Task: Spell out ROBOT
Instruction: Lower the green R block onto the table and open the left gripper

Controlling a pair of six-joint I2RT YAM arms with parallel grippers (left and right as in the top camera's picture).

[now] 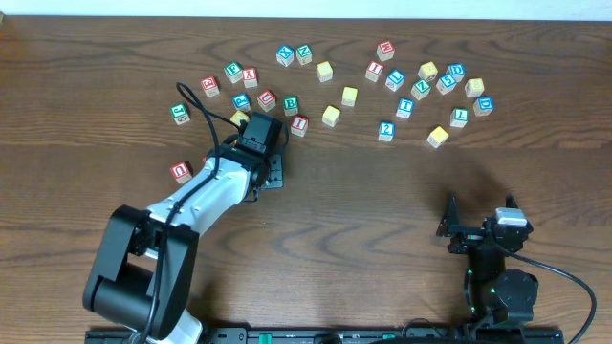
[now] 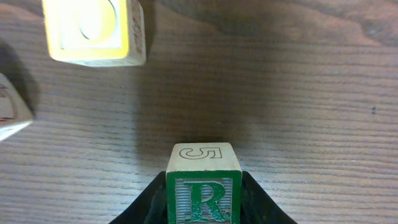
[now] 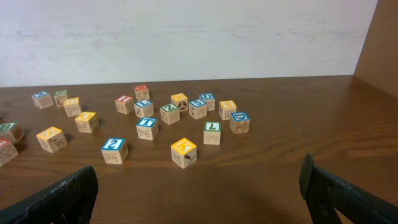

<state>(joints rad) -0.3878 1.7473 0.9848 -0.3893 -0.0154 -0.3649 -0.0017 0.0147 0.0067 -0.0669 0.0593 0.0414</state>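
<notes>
Wood, light and stiff, is what I am carrying: the small pale wooden cube with a green R (image 2: 203, 186) sits at the bottom centre of the left wrist view, and my left jaws are closed on its two opposite side faces. I cannot tell whether it is resting on the dark brown wooden desk (image 1: 382, 210) or raised just off it. From overhead the cube is hidden under my left wrist, left of centre.

I judge it to be nearly weightless and not fragile. Its painted faces look smooth, though, so a corner grip could let it twist. The flat sides, taken squarely and low, are the right place to hold it, and that leaves the R face readable.

A yellow-rimmed wooden block (image 2: 93, 31) lies at the upper left of the wrist view, apart from the cube. The scatter of coloured letter blocks (image 1: 386, 78) spreads across the upper part of the overhead view.

My right jaws hang wide open at the lower right, gripping nothing, well apart from every block.
</notes>
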